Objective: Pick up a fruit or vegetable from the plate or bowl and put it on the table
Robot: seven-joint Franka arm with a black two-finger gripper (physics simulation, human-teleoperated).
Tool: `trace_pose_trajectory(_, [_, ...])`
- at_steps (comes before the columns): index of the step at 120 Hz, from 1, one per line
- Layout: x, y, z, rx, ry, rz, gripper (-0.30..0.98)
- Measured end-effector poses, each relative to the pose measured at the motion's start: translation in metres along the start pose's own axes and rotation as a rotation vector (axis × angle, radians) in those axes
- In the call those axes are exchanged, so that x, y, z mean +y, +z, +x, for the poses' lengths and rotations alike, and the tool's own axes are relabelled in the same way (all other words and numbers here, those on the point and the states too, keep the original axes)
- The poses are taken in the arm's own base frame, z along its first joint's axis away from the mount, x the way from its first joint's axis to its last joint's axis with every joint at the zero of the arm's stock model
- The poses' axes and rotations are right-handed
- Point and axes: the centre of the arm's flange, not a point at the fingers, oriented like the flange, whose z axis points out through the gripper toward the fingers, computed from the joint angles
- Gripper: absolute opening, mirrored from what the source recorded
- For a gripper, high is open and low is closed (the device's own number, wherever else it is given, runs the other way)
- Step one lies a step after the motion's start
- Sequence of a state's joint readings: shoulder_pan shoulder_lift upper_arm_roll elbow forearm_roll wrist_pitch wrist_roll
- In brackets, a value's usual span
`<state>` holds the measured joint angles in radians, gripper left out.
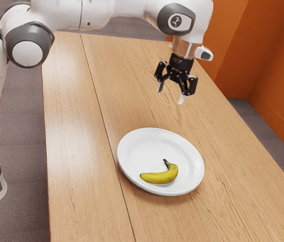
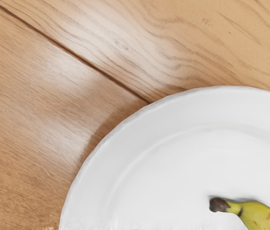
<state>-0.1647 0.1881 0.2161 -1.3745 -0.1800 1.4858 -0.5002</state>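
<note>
While your gripper (image 1: 171, 93) hangs empty above the table (image 1: 76, 151), fingers spread well apart, the banana (image 1: 160, 175) lies on the plate (image 1: 147, 146) between the table's long edges, leaving you the whole job: grasp, lift and placing.

The exterior view sits back, slanting down over the desk (image 1: 73, 131); the wrist view, closer, faces down from the hand (image 1: 171, 95). Both share the plate (image 1: 136, 148) and banana (image 1: 163, 176).

Wooden table (image 1: 71, 151), brown grain, dark seams, round white plate (image 1: 139, 148) lying on it
</note>
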Motion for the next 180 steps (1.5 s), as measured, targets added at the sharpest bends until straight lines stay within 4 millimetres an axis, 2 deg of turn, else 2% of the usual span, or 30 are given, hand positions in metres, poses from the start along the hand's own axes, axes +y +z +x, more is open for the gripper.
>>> trace_pose_trajectory(15, [0.005, 0.011, 0.002, -0.030, -0.080, 0.005, 0.69])
trace_pose_trajectory(32, [0.015, 0.034, 0.008, -0.057, -0.150, 0.026, 0.69])
trace_pose_trajectory(41, [0.012, 0.066, 0.006, -0.093, -0.179, 0.049, 0.69])
trace_pose_trajectory(55, [0.015, 0.091, -0.014, -0.100, -0.186, 0.046, 0.69])
trace_pose_trajectory(82, [0.045, 0.082, -0.059, -0.047, -0.145, -0.006, 0.69])
trace_pose_trajectory(120, [0.076, 0.096, -0.120, -0.040, -0.096, -0.007, 0.69])
trace_pose_trajectory(129, [0.077, 0.105, -0.132, -0.049, -0.091, 0.003, 0.69])
trace_pose_trajectory(135, [0.074, 0.107, -0.133, -0.050, -0.100, 0.004, 0.69])
trace_pose_trajectory(143, [0.062, 0.111, -0.125, -0.053, -0.135, 0.003, 0.69])
trace_pose_trajectory(157, [0.042, 0.103, -0.111, -0.036, -0.194, -0.018, 0.69])
trace_pose_trajectory(180, [0.064, 0.106, -0.129, -0.028, -0.160, -0.017, 0.69])
